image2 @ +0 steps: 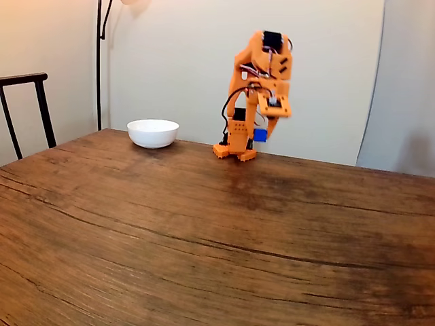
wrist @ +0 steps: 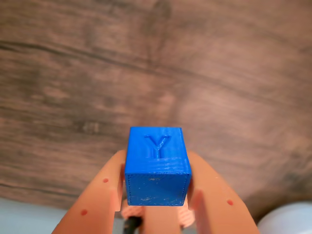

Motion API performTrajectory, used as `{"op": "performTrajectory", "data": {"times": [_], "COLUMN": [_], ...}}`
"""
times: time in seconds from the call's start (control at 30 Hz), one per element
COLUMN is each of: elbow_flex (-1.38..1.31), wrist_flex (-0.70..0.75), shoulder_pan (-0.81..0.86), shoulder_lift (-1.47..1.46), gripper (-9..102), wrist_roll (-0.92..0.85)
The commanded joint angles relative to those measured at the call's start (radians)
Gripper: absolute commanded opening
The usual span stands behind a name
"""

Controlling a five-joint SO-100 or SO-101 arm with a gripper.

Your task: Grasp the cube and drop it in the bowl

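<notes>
A dark brown wooden tabletop (image2: 204,244) with strong grain lines and long cracks spans the lower part of the fixed view. At its far edge, upper left of centre, a white bowl (image2: 153,132) sits directly on the wood. Just right of it, near the frame's centre, stands the orange arm's base (image2: 236,151).

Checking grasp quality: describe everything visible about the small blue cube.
The small bright-blue plastic cube has layered printed-looking faces and a raised Y on top. It sits squarely clamped between the orange gripper's two fingers, lifted clear of the brown wooden table. In the fixed view it hangs beside the arm's base, right of the white bowl.
</notes>
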Motion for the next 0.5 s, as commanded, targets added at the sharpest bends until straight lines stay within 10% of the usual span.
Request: {"op": "performTrajectory", "data": {"times": [0.0,0.47], "elbow_flex": [-0.104,-0.334], "wrist_flex": [0.052,0.054], "shoulder_pan": [0.080,0.449], "shoulder_lift": [0.020,0.023], "gripper": [9,9], "wrist_roll": [0.109,0.397]}}
